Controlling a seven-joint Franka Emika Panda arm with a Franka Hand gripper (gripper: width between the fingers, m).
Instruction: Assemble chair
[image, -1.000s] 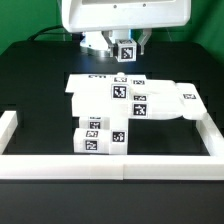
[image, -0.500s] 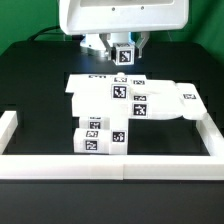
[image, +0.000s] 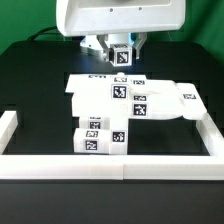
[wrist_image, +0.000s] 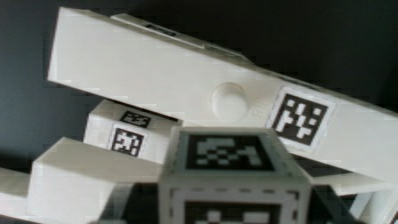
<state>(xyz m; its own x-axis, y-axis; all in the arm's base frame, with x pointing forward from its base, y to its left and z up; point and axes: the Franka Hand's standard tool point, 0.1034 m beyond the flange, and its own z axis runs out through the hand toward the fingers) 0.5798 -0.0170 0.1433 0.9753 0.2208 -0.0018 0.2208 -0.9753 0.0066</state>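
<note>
Gripper (image: 121, 47) hangs beneath the white arm at the far side of the table, fingers clamped on a small white tagged block (image: 123, 53), held clear above the black surface. Wrist view shows that block (wrist_image: 226, 178) close up, with a long flat panel (wrist_image: 210, 88) and other white pieces below it. Remaining chair parts (image: 130, 100) lie clustered mid-table, two tagged blocks (image: 101, 138) just inside the low white border wall (image: 110, 165).
</note>
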